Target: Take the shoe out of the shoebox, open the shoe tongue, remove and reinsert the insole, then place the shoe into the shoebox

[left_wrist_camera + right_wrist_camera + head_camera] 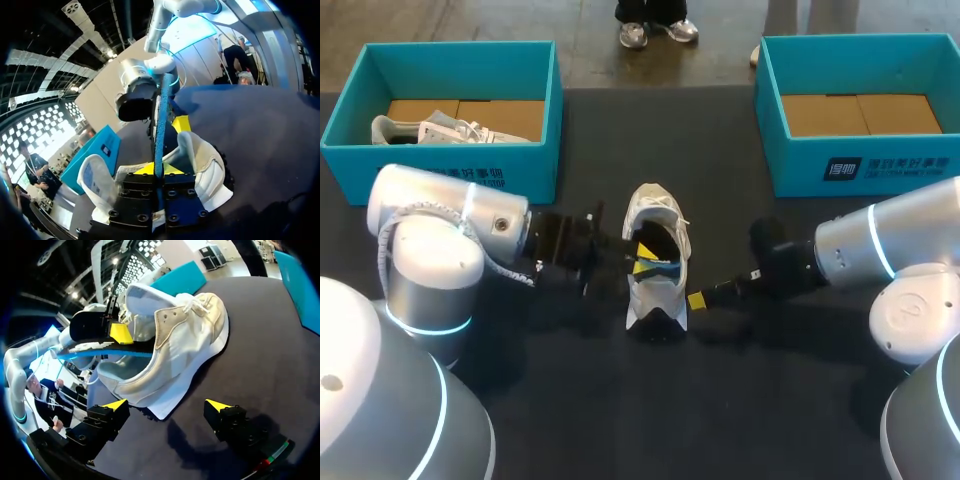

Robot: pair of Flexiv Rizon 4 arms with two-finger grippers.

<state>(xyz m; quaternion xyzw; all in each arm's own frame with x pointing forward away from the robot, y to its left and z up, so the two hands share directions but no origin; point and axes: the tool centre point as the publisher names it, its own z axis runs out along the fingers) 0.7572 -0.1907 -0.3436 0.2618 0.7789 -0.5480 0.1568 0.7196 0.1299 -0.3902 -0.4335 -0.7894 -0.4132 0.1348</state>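
A white shoe [655,225] lies on the dark table [740,400], midway between the two boxes. My left gripper [640,259] comes in from the left and sits at the shoe's opening, shut on the insole [665,268], a thin blue and black sheet. The left wrist view shows the insole [159,135] edge-on, pinched between the yellow tips of that gripper [156,170], with the shoe [207,170] around it. My right gripper [166,407] stands open just beside the shoe's [185,345] sole, touching nothing. From there the insole [107,349] sticks out of the shoe.
A teal shoebox [535,165] at the back left holds another white shoe [440,130]. A second teal shoebox [880,165] at the back right shows only its cardboard floor. My right gripper [700,298] sits right of the shoe's heel.
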